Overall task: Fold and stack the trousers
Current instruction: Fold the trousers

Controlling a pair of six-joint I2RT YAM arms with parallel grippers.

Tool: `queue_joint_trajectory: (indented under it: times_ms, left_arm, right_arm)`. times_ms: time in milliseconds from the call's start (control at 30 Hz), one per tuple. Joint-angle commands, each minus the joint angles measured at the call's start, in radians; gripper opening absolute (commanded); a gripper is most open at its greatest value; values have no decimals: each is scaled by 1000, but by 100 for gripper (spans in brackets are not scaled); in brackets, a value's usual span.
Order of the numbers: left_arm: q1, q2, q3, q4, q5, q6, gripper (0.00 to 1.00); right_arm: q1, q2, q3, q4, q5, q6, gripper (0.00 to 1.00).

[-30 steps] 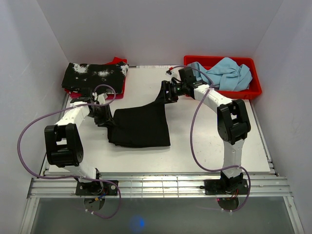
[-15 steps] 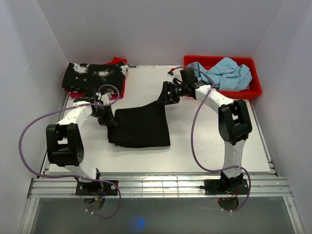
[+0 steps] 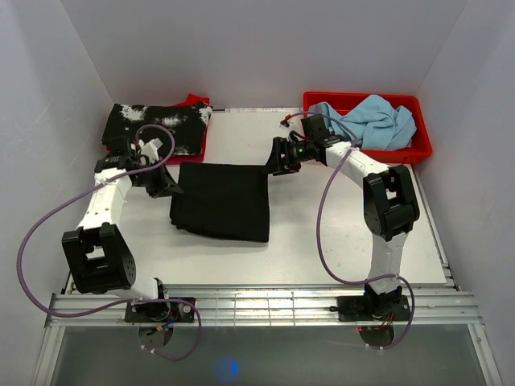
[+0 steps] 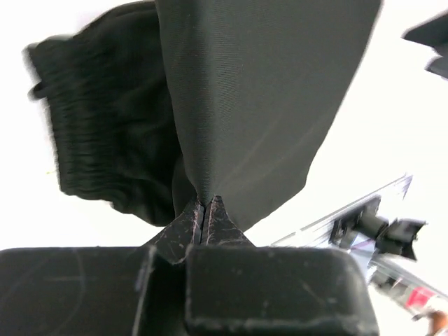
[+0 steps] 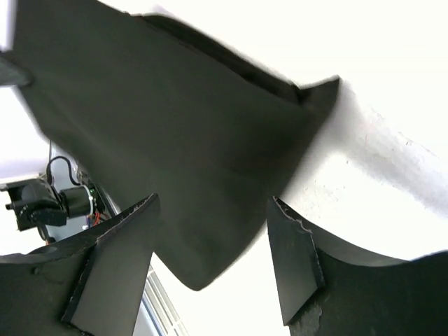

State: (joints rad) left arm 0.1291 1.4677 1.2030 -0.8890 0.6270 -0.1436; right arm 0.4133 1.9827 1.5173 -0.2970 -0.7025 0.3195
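The plain black trousers [image 3: 221,199] are folded in a roughly square shape mid-table, their left side held up off the table. My left gripper [image 3: 171,190] is shut on their left edge; in the left wrist view the fabric [image 4: 259,91] runs taut up from the closed fingertips [image 4: 203,210], with the ribbed waistband [image 4: 98,140] bunched to the left. My right gripper [image 3: 273,163] is open just off the trousers' far right corner. In the right wrist view the black cloth [image 5: 175,140] slopes up toward my left gripper, between and beyond the spread fingers [image 5: 294,259], untouched.
A black garment with white splotches [image 3: 157,125] lies on a red tray [image 3: 195,100] at the back left. A red bin [image 3: 402,149] with light blue cloth [image 3: 374,121] stands at the back right. White walls close in the sides and back.
My left gripper shut on the trousers' left edge and lifted it. My right gripper has hardly moved and still stands open.
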Motion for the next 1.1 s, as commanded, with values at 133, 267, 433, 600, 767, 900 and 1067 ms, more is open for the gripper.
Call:
queue_joint_trajectory:
  times_ms: [133,267,433,600,767,900,1067]
  left_arm:
    - [124,147,-203,215,45,-14,0]
    - [139,279,-241,326,151,-36,0]
    - [144,324,-247,372,204,-66,0]
    - [142,228,-234,346,267,-65,40]
    - [161,9,-197,253,225,-31,52]
    - [221,-70,-200,239,128,-21,49]
    - [221,18,-221,263,19,45,42]
  right_arm:
    - [2,-44,-34,5,-17,-36,66]
    - [13,-39,-32,13,-40,-40,64]
    - [54,-24,27,16,-43,-54,59]
    - [134,40,133,21,-9,-17,56]
    - [205,100,234,32,27,70,54]
    - [268,146,308,64,66,134,52]
    - [309,212,376,90,77,159,52]
